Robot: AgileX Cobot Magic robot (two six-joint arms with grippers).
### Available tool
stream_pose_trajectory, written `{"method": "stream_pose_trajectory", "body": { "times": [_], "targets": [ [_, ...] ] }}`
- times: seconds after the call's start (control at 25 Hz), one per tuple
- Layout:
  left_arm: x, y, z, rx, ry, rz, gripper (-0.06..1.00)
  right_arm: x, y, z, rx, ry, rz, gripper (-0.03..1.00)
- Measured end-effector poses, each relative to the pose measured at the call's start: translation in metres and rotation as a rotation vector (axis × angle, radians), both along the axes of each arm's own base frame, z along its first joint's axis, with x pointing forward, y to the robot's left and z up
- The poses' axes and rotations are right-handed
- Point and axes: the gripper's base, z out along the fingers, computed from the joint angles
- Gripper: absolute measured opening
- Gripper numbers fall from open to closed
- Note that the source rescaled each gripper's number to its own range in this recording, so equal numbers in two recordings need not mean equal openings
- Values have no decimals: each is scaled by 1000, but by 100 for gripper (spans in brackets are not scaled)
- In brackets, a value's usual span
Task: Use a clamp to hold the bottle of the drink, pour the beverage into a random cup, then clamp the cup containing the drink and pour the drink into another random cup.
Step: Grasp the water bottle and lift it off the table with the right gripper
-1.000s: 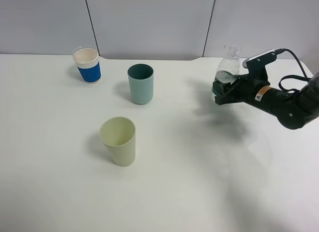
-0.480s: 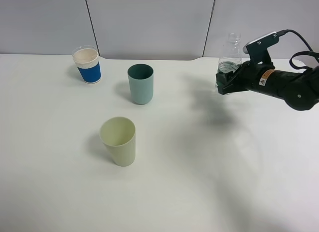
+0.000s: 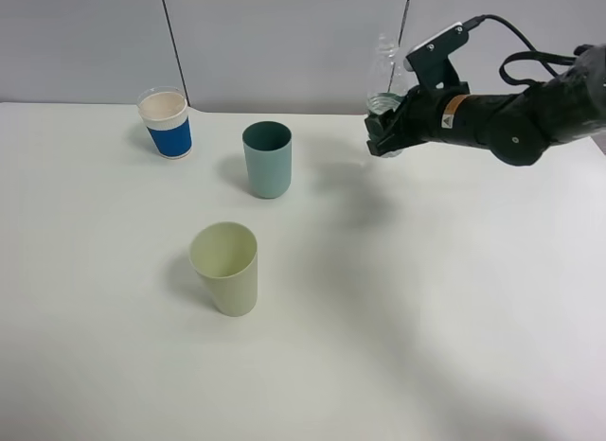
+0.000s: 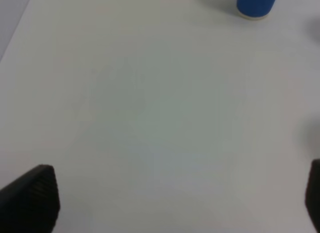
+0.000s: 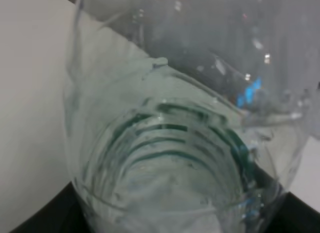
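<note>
1. Exterior high view.
   - Pose: your right arm comes in from the right edge and reaches toward the middle, lifted clear of the counter. A black cable loops above its forearm.
   - Right jaws: clenched round the lower part of the clear bottle.
   - Bottle: held in the air close to upright, neck uppermost, over the back of the counter and to the right of the teal cup.
   - Other stock: the blue-sleeved cup stands at the back left, and the pale green cup stands nearer the front. All three cups are upright and well apart.
   - Hard to make out: the bottle's base is hidden behind the jaws, and its clear neck is faint against the grey wall.

2. Left wrist view.
   - Left jaws: released. The two dark tips sit in opposite corners of the picture with only bare counter between them.
   - Cut off: only the foot of the blue-sleeved cup shows at the edge, well away from the jaws.
   - The whole picture is soft.

3. Right wrist view.
   - The bottle fills almost the whole picture, seen along its ribbed body, with dark jaw parts pressed against both sides.
   - A strip of counter shows beside it.
   - Hard to make out: greenish rings and glare blur the inside, so you cannot judge the drink's level here.
</note>
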Motion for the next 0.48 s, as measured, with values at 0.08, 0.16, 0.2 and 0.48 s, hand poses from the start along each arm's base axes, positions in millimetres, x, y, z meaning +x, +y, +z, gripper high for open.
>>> {"method": "stream_pose_trajectory", "body": {
  "times": [0.08, 0.16, 0.2, 0.48],
  "targets": [
    [0, 0, 0, 0, 0, 0, 100, 6, 8, 9, -12, -20, 16, 0],
    [0, 0, 0, 0, 0, 0, 100, 10, 15, 15, -45, -28, 39, 0],
    [0, 0, 0, 0, 0, 0, 100, 12, 18, 18, -66, -36, 56, 0],
    [0, 0, 0, 0, 0, 0, 100, 18, 37, 35, -143, -70, 132, 0]
  ]
}}
